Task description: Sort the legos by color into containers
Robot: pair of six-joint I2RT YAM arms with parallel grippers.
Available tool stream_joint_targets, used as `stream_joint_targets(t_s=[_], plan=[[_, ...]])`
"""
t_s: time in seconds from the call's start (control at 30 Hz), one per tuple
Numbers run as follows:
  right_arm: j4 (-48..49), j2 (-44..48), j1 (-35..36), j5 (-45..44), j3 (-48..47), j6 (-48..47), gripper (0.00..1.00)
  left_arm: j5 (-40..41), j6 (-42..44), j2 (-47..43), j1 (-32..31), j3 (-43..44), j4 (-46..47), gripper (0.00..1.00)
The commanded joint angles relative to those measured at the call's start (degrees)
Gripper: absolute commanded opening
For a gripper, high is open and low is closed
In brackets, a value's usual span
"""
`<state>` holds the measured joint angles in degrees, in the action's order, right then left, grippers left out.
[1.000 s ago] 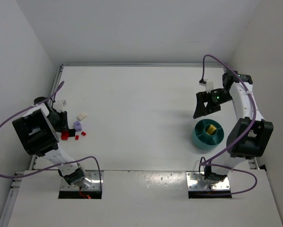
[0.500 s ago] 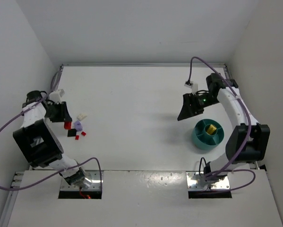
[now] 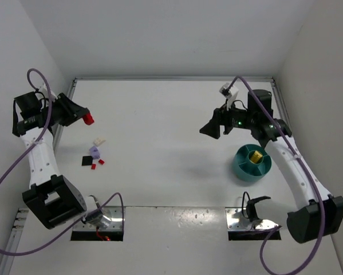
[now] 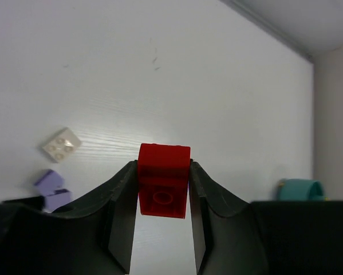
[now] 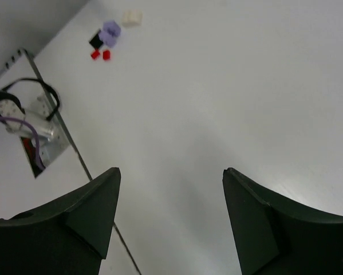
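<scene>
My left gripper [image 3: 85,117] is shut on a red brick [image 3: 89,119], held up above the table's left side; in the left wrist view the brick [image 4: 163,180] sits between both fingers. Loose legos lie below it: a cream-white one [image 3: 99,140], a lavender one [image 3: 94,152], a black one [image 3: 87,160] and two small red ones [image 3: 101,162]. The teal bowl [image 3: 241,166] stands at the right with a yellow piece [image 3: 255,156] in its central cup. My right gripper [image 3: 208,130] is open and empty, raised left of the bowl. The right wrist view shows the loose legos far off [image 5: 110,33].
White walls close in the table on the left, back and right. Two metal base plates [image 3: 253,220] sit at the near edge. A purple cable loops from each arm. The teal bowl's edge also shows in the left wrist view [image 4: 300,189].
My left gripper has lifted up and back from the lego pile with the red brick in it. My right arm has swung left and out from the bowl, gripper open.
</scene>
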<state>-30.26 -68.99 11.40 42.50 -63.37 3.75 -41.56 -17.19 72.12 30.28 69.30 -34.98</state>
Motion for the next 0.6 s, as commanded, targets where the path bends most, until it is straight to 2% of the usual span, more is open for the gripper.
stream_joint_targets(t_s=[0.0,0.2,0.33,0.4,0.57], plan=[[24.15,3.26,3.97,-3.12,3.69,11.60,0.73,-4.84,-18.71,2.49,-0.92,0.41,3.15,0.06],[33.59,-6.83,17.59,-13.31,0.98,14.44,0.71,-8.45,-30.42,6.45,-6.63,-1.36,3.69,0.06],[30.71,-16.33,25.68,-22.89,-8.59,14.97,0.71,-6.44,-37.38,7.07,-9.45,-2.41,4.83,0.05],[28.43,-21.50,29.71,-27.44,-14.46,15.49,0.71,-5.47,-40.44,7.60,-10.68,-2.93,5.53,0.01],[28.42,-27.85,35.26,-35.02,-23.45,16.81,0.71,-4.32,-48.19,6.46,-11.99,-6.18,9.48,0.01]])
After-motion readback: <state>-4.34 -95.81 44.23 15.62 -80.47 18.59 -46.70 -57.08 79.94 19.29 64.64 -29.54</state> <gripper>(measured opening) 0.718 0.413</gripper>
